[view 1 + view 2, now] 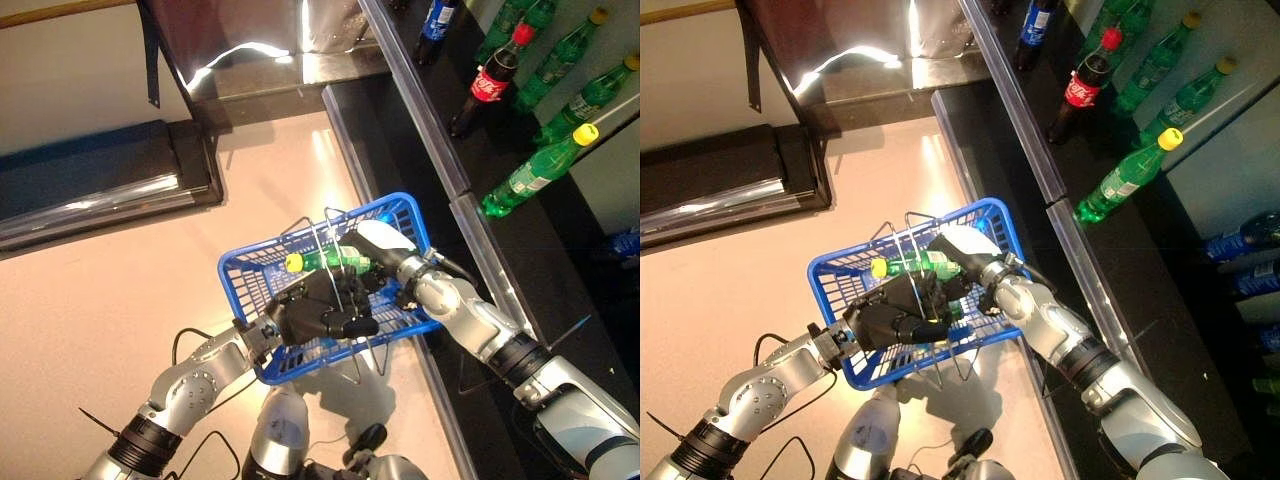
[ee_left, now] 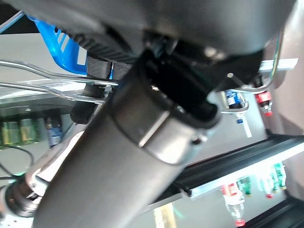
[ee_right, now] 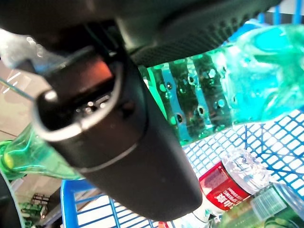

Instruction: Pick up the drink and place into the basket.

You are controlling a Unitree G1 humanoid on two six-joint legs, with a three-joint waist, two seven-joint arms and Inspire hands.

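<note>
The blue basket (image 1: 405, 215) hangs raised in front of me, next to the shelf. My left hand (image 1: 320, 310) is shut on its thin wire handles (image 1: 330, 240). My right hand (image 1: 385, 262) reaches into the basket from the right and is shut on a green bottle (image 1: 335, 262) with a yellow cap (image 1: 294, 262), held on its side over the basket's inside. In the right wrist view the green bottle (image 3: 213, 95) lies across the thumb (image 3: 118, 156). Below it in the basket lies a clear bottle with a red label (image 3: 223, 183).
A dark shelf (image 1: 440, 150) runs along the right with a metal front rail. On it stand green bottles with yellow caps (image 1: 535, 165), a dark cola bottle with a red cap (image 1: 490, 80) and a blue bottle (image 1: 437, 20). A dark low platform (image 1: 100, 180) lies at the left.
</note>
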